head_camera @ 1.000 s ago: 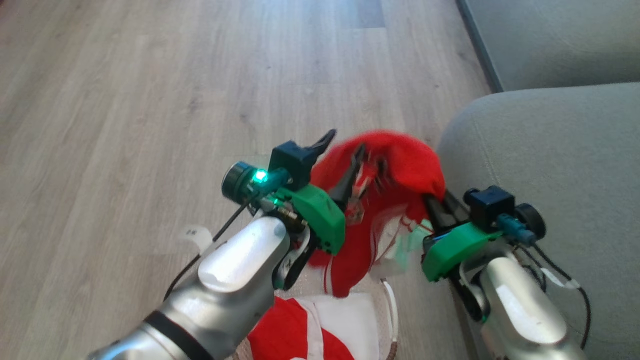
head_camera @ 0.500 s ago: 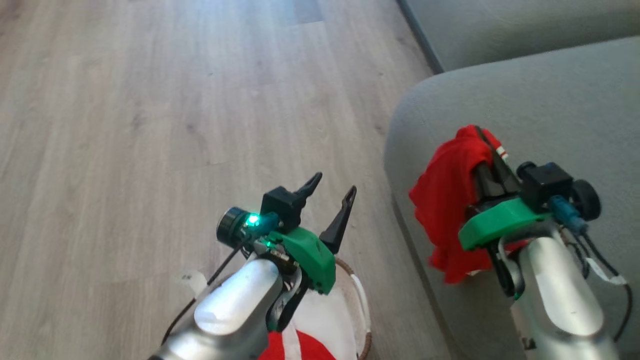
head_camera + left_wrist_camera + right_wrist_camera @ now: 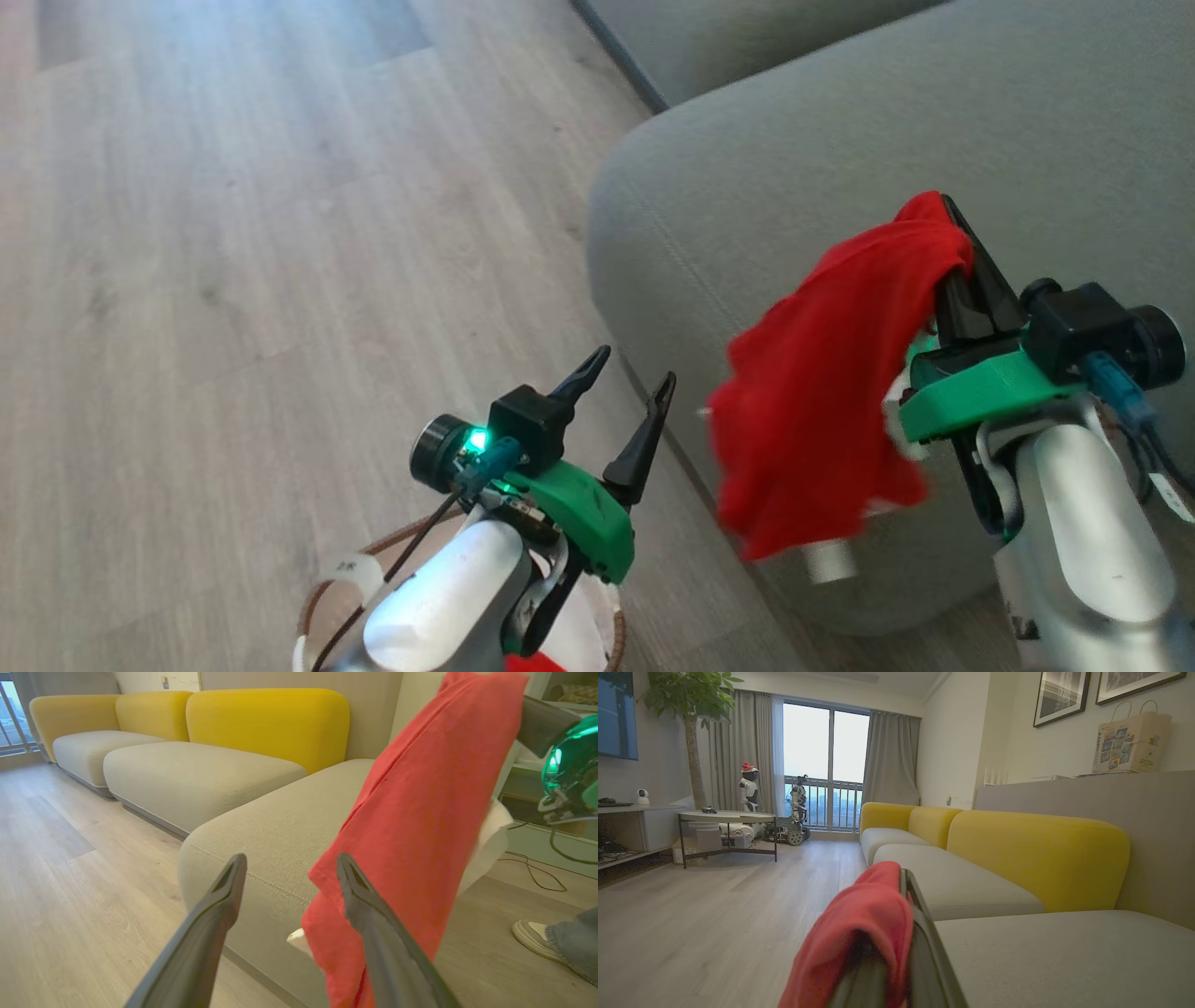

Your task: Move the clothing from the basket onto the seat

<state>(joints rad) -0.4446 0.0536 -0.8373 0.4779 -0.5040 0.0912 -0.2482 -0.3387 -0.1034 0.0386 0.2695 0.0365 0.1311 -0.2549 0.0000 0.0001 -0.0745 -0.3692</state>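
At seat [image 3: 794, 168] edge: clothing [image 3: 822, 392] pinched in closed right gripper [image 3: 954, 224], hanging mostly beyond the rounded side. Left gripper [image 3: 633, 366] spread, empty, above basket [image 3: 317, 597]. Risk if released now: slide to floor [image 3: 233, 233].

domestic living room. long sofa [image 3: 1036, 858] with yellow backs; beyond its far end, a curtained balcony window [image 3: 826, 765]; on the wall above it, framed pictures [image 3: 1059, 697]; across the wood floor [image 3: 714, 914] from it, a low table [image 3: 726, 816] and potted tree [image 3: 691, 742].
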